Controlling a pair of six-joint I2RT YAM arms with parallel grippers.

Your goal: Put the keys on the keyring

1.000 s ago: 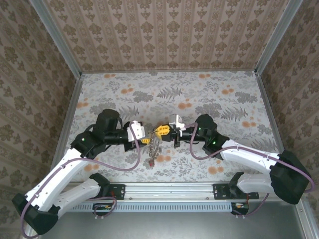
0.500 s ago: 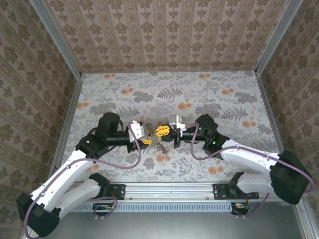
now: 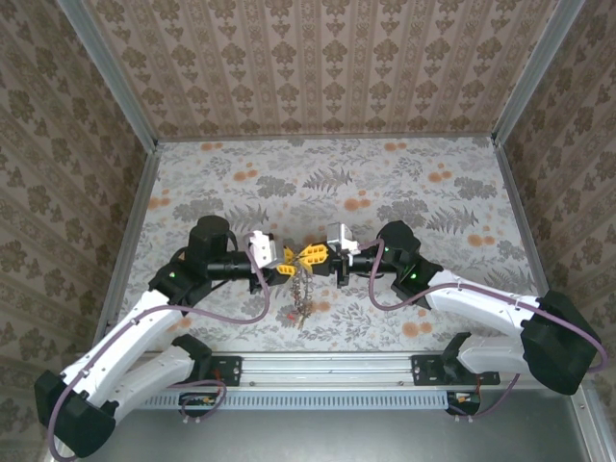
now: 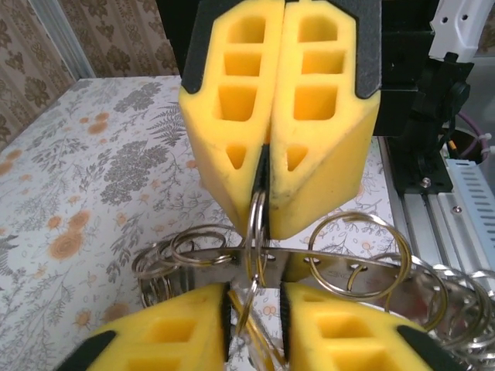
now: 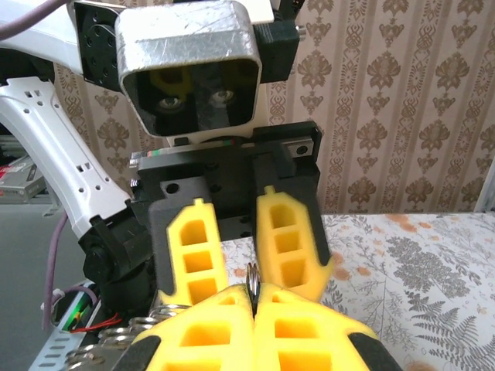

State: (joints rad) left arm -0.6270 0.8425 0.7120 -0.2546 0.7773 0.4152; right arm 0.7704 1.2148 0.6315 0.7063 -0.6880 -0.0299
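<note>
My right gripper (image 3: 314, 254) (image 5: 251, 291) is shut on the keyring (image 5: 251, 276), a thin metal loop seen edge-on between its yellow pads. In the left wrist view the keyring (image 4: 256, 246) hangs down out of the right gripper (image 4: 263, 227) into the gap of my left gripper (image 4: 254, 292). The left gripper (image 3: 287, 263) (image 5: 236, 255) faces the right one tip to tip, its jaws a little apart, and I see nothing pinched between them. The keys (image 4: 352, 270), flat grey metal with small rings through them, lie across behind the loop. In the top view the bunch (image 3: 298, 294) dangles under both grippers.
Both arms meet over the near middle of the flower-patterned table (image 3: 404, 183). A metal rail (image 3: 327, 366) runs along the near edge in front of the bunch. Patterned walls close in the left, far and right sides.
The left gripper has edged right toward the right gripper and its jaws have narrowed. The hanging bunch bunched up, then dropped down again. The right gripper stayed shut and still.
</note>
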